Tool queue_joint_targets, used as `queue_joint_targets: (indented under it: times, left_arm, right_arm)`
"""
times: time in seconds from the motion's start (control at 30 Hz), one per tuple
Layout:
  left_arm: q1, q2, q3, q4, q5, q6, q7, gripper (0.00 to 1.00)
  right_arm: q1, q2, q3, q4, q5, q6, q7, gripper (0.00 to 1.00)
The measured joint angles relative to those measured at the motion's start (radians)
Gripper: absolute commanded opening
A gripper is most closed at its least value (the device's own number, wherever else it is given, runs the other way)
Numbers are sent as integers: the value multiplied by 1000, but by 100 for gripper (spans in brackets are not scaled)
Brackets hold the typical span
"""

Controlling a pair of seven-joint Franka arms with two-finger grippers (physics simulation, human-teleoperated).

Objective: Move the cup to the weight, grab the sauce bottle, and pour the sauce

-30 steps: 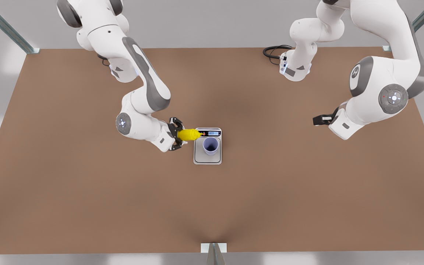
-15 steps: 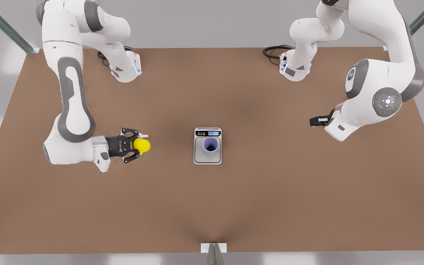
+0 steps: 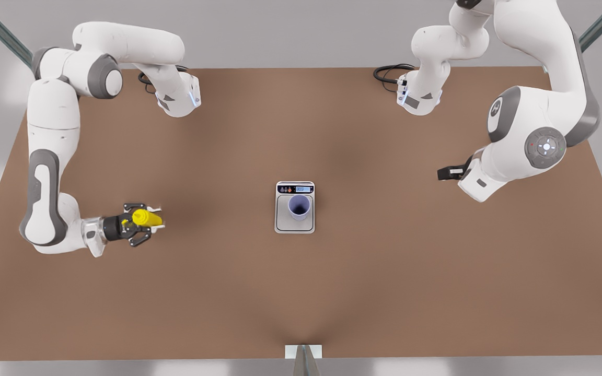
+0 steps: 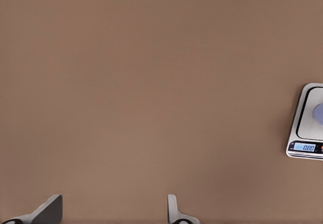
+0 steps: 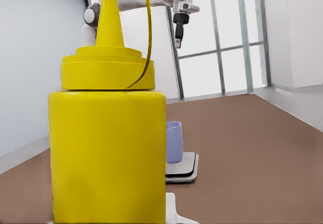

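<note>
The lavender cup stands upright on the weight, a small silver scale at the table's middle. My right gripper is far off at the front view's left, low over the table, shut on the yellow sauce bottle. In the right wrist view the sauce bottle stands upright with its nozzle up, one fingertip shows by its base, and the cup sits on the weight behind it. My left gripper waits at the front view's right, open, with the weight at the view's edge.
Both arm bases stand at the table's back edge, with a black cable coiled by the one at the front view's right. A metal bracket sits at the front edge. Bare brown table surrounds the weight.
My right gripper carried the sauce bottle from beside the cup far away to the front view's left and lower, and turned it from tipped to upright. The left arm shifted only slightly.
</note>
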Motion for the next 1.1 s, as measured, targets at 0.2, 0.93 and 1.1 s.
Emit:
queue_joint_targets:
  times: [0.2, 0.93, 1.1]
  left_arm:
    - [-1, 0, -1, 0, 0, -3, 0, 100]
    - [-5, 12, -1, 0, 0, -3, 0, 100]
    - [-5, 14, -1, 0, 0, -3, 0, 100]
  right_arm:
    - [-26, 86, -2, 16, 37, 68, -157, 47]
    - [-43, 223, -2, 87, 36, 112, -221, 65]
    - [-42, 225, -2, 89, 24, 106, -216, 100]
